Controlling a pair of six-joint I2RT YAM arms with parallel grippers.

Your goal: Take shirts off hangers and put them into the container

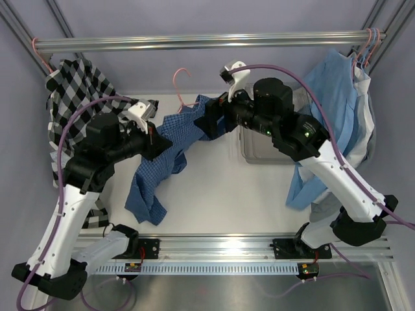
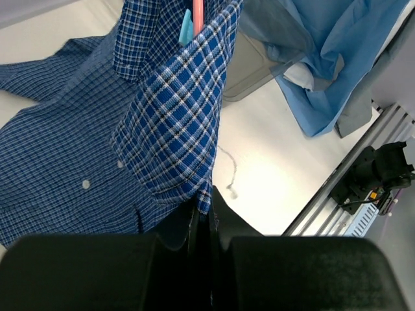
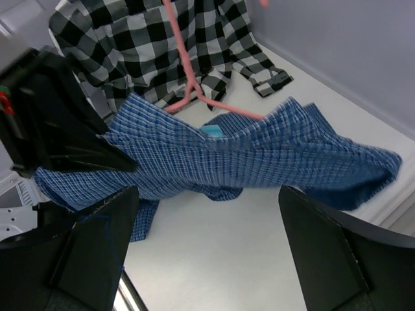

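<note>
The dark blue fine-check shirt (image 1: 170, 139) is stretched above the table between the two arms, with a pink hanger (image 1: 184, 83) still in its collar. My left gripper (image 2: 207, 214) is shut on a fold of this shirt (image 2: 168, 123) near the collar, and the hanger (image 2: 198, 14) shows above the fold. My right gripper (image 3: 207, 259) stands wide open at the shirt's collar end, with cloth between its fingers (image 3: 97, 240). The black-and-white check shirt (image 1: 72, 87) hangs at the left end of the rod. The container (image 1: 258, 148) lies mostly hidden under the right arm.
Plain light blue, white and grey garments (image 1: 337, 97) hang from the right end of the metal rod (image 1: 201, 42). A slotted aluminium rail (image 1: 220, 249) runs along the table's near edge. The shirt's lower part trails onto the table at the left centre.
</note>
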